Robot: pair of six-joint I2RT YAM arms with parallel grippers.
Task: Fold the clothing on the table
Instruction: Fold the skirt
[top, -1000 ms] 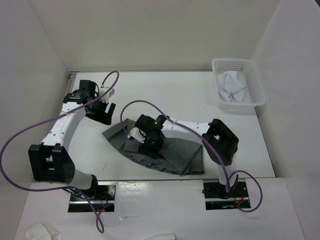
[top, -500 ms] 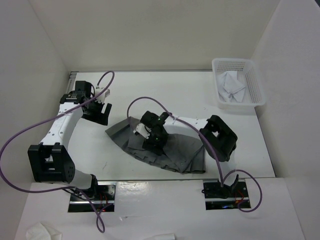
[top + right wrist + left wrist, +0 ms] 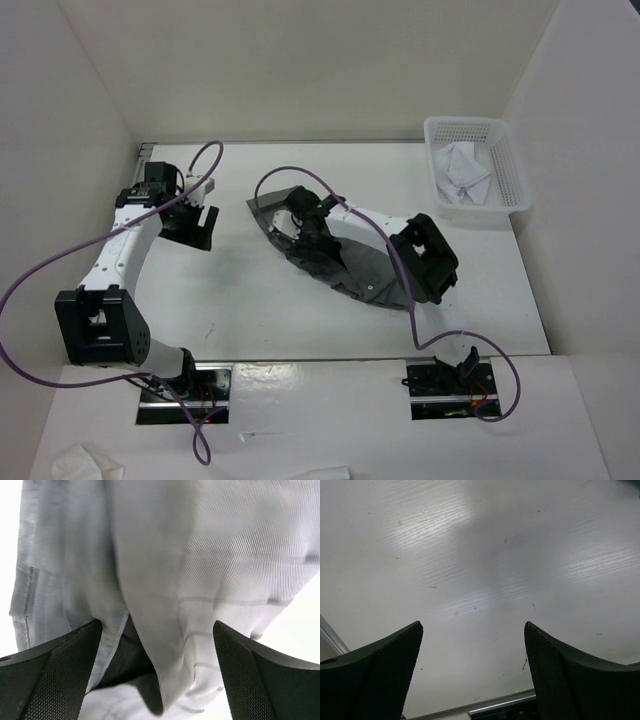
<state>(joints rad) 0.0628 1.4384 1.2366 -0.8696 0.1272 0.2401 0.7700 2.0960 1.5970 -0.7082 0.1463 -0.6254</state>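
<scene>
Skirt (image 3: 352,272) lying as a narrow band at the middle of the table (image 3: 250,310).
It slants from 10 to 4 o'clock. The right claw (image 3: 305,236) hangs over its middle, jaws spread wide, fabric beneath but nothing gripped. The left claw (image 3: 197,226), at 9 o'clock of the skirt, gapes over the table, holding nothing.

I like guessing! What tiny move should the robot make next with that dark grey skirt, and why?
Probably lift the right gripper straight up, clear of the dark grey pleated fabric skirt. Its jaws stand open over the cloth, pinching nothing, and the skirt lies as a long narrow strip on the flat white table.
</scene>
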